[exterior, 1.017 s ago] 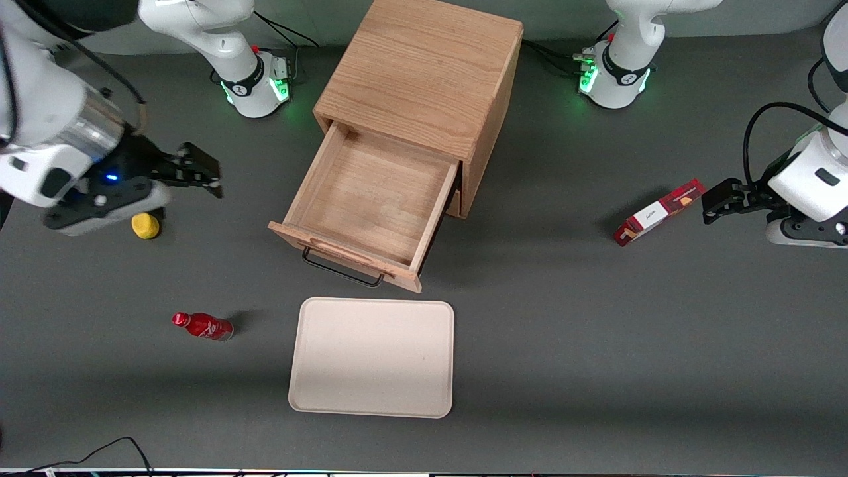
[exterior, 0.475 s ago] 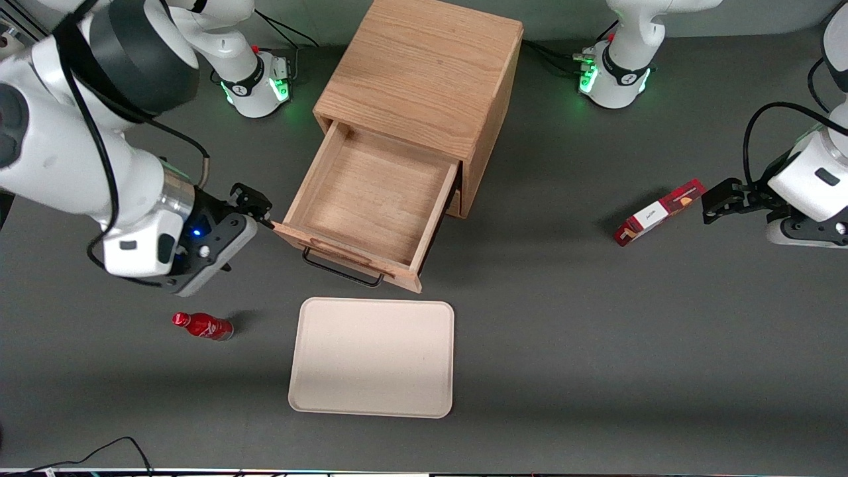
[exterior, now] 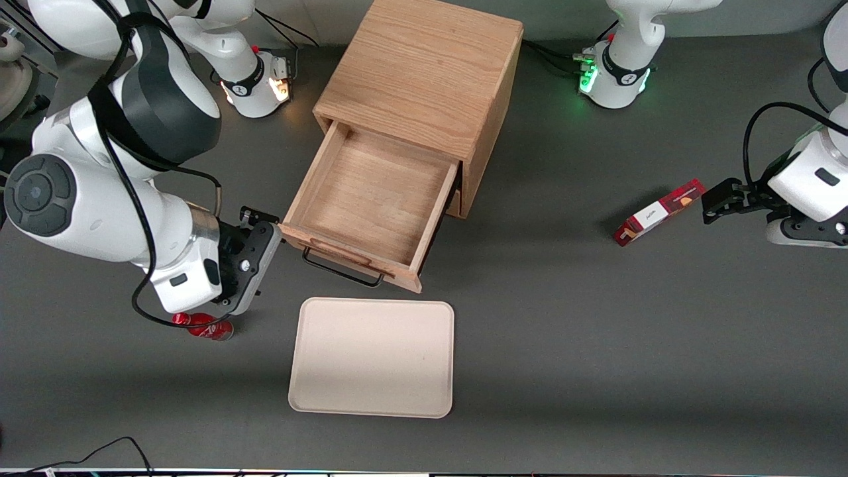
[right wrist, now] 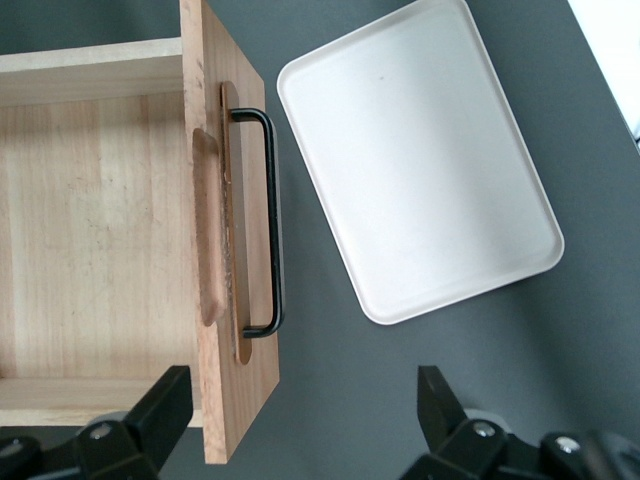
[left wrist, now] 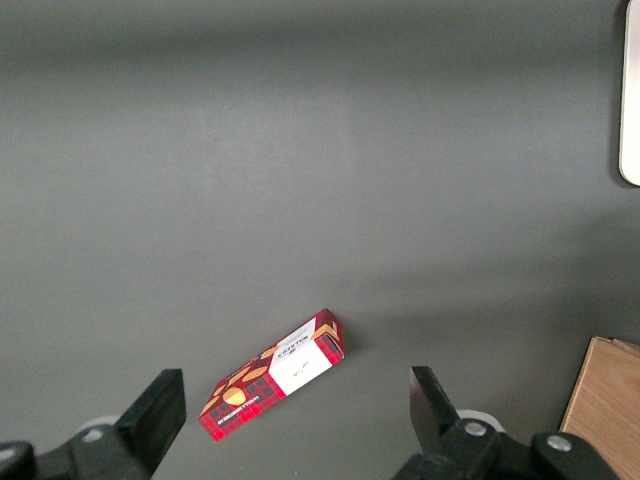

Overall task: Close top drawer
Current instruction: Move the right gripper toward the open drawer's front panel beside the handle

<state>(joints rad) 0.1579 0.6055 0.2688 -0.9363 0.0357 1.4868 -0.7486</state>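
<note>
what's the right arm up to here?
It is set to close the top drawer, which is pulled well out of the wooden cabinet and looks empty. The gripper is open, high over the corner of the drawer front toward the working arm's end, near the black wire handle. No push visible yet. A beige tray lies in front of the drawer.

The dark grey table [exterior: 596, 344] carries the wooden cabinet [exterior: 424, 73], a cream tray [exterior: 372, 358] nearer the camera, a red bottle [exterior: 205, 326] lying under the gripper [exterior: 264, 228], and a red box [exterior: 658, 212] toward the parked arm's end.
</note>
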